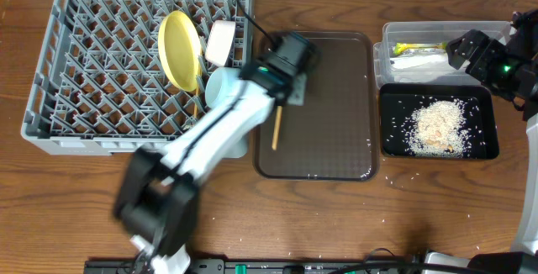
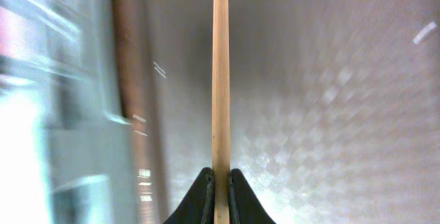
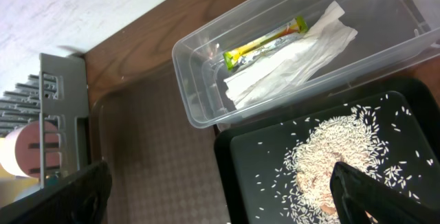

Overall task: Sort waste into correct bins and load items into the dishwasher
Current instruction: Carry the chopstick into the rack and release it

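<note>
So the left end effector (image 2: 220, 179) is clamped shut on one chopstick (image 2: 220, 80), pinching it right near one end. The rest of the stick pokes out over the left side of the brown tray (image 1: 328, 97), just beside the rack (image 1: 84, 142). The right end effector (image 3: 220, 179) is wide open with nothing in it, hanging over the tub (image 1: 382, 64) and the black tray (image 1: 395, 144).

My worry is that end grip. It's a long thin stick held by the tip, so any bump could swing it or pull it loose. The blue bowl (image 1: 220, 85) and the pegs are both close enough to catch it. If it's let go flat, I reckon it drops through the grid.

Head count:
- 1 yellow plate (image 1: 179, 50), 1 blue bowl and 1 white dish (image 1: 220, 43) (cup or bowl, can't tell), all in the rack
- 1 chopstick for sure
- 1 wrapper (image 3: 265, 43) and 1 napkin (image 3: 289, 62) in the tub
- 1 pile of rice (image 1: 437, 123) in the black tray, plus a few grains on the bench (image 1: 420, 207)
</note>
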Action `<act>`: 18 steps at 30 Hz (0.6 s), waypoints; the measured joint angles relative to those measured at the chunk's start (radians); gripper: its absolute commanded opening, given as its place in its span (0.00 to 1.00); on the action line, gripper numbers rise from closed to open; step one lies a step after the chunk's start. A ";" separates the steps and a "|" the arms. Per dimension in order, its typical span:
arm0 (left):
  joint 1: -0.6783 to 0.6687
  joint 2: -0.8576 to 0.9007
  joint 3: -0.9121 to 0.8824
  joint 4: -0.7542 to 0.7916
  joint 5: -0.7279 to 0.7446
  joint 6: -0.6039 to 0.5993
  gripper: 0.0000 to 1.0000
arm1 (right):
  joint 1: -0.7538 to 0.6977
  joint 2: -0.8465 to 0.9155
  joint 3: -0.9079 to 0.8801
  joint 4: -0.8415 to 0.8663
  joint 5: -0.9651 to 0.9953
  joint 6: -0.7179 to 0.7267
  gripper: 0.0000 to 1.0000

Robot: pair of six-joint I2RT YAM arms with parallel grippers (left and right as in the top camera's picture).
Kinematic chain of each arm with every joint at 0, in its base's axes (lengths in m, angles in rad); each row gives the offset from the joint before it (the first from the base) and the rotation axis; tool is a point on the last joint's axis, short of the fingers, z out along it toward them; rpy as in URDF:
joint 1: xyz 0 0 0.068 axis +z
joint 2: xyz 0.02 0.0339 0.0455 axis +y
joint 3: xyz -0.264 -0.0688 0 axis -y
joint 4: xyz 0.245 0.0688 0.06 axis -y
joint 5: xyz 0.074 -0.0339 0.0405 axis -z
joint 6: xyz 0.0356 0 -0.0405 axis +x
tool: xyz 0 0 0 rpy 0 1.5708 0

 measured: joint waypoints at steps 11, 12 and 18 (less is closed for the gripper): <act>0.198 -0.222 0.034 -0.068 -0.129 0.133 0.07 | 0.000 0.000 0.000 0.000 0.000 0.000 0.99; 0.216 -0.212 0.030 -0.068 -0.145 0.141 0.07 | 0.000 0.000 0.000 0.000 0.000 0.000 0.99; 0.335 -0.096 0.014 -0.053 -0.211 0.187 0.07 | 0.000 0.000 0.000 0.000 0.000 0.000 0.99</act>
